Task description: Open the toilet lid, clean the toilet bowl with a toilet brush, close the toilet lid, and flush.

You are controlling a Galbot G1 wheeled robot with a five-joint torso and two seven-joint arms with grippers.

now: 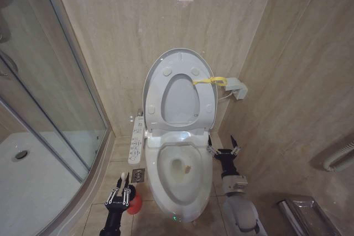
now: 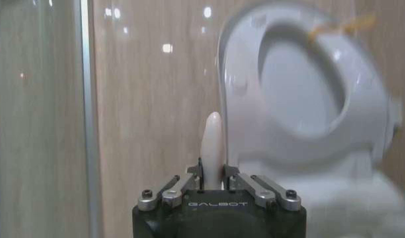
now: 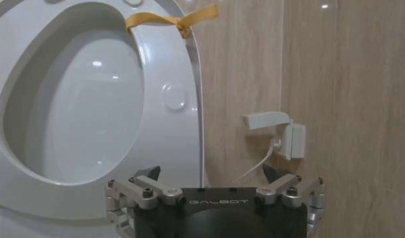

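Left pincer is clenched on the slim white handle of the toilet brush, low beside the toilet bowl, with the red holder just beneath it on the floor. Right pincer hangs released at the bowl's other side. The toilet lid stands upright against the wall, a yellow strap tied at its edge.

Toilet lid & bowl: glossy white, smooth. Wall tiles: polished beige stone-look. Shower glass: clear, shiny.
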